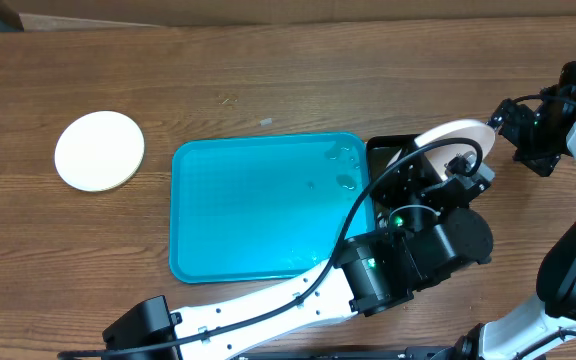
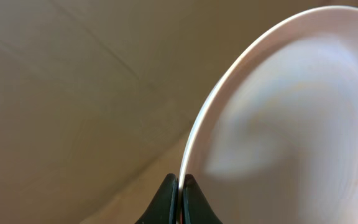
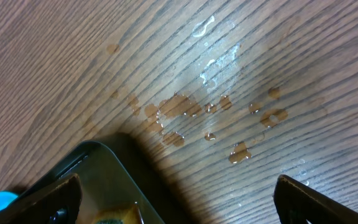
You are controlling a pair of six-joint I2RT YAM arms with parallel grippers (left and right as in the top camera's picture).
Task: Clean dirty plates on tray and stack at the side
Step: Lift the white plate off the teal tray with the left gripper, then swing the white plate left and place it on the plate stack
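Left pincer [image 2: 180, 198] clamped tight on rim of white plate [image 2: 291, 124], held on edge over black tub [image 1: 381, 150] beside tray [image 1: 258, 205]; right pincer [image 3: 179, 186] spread wide, holding nothing, above wet table [image 3: 260, 74]; pale plate [image 1: 99, 150] lies well left of tray.

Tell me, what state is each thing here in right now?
white plate, held up on edge, faint orange smear near its rim.
left gripper, shut on the white plate's rim.
right gripper, open and empty.
tray, no plates on it, a few water drops.
pale plate, lying flat on the table, apart from the tray.
table, wet with drops beside the black tub.
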